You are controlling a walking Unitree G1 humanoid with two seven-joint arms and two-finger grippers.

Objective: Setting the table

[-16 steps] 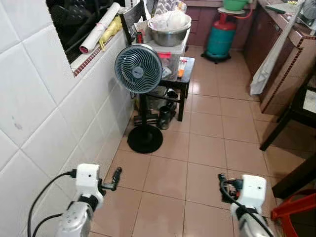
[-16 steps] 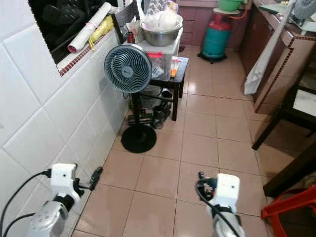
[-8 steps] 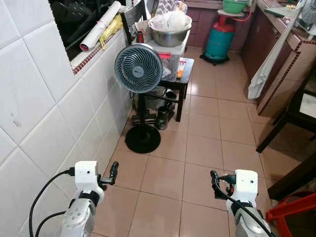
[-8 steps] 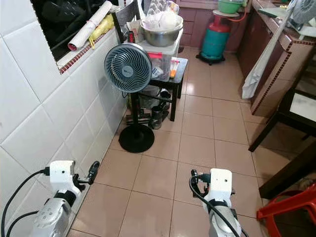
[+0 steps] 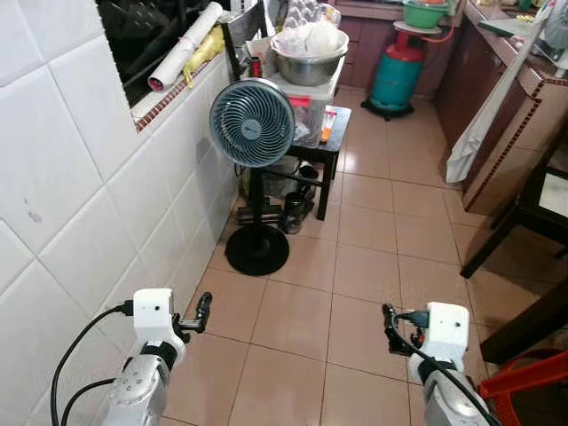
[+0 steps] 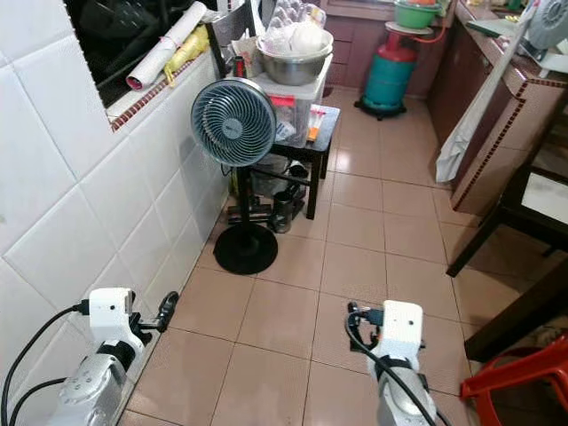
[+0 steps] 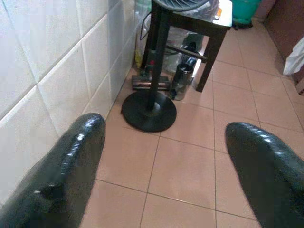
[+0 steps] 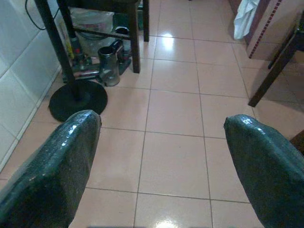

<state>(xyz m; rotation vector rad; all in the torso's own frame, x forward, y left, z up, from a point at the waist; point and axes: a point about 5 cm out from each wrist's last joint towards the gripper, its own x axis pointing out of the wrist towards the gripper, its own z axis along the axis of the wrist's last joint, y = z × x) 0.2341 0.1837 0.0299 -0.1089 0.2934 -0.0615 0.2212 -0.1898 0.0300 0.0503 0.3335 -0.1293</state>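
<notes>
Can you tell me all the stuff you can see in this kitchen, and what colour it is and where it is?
Standing fan: one, grey-blue, by the white tiled wall.
Chair: one, black, behind the fan.
Metal bowl: one, silver, on a clear plastic box on the chair.
Gas cylinder: one, teal with red top, far end of the floor.
Basin: one, green, on top of the cylinder.
Cloth: one, white, hanging off the brown counter on the right.
Stool: one, red, bottom right corner.
Left gripper: one, black fingers apart, holding nothing, low near the wall.
Right gripper: one, black fingers apart, holding nothing, over the floor tiles.
</notes>
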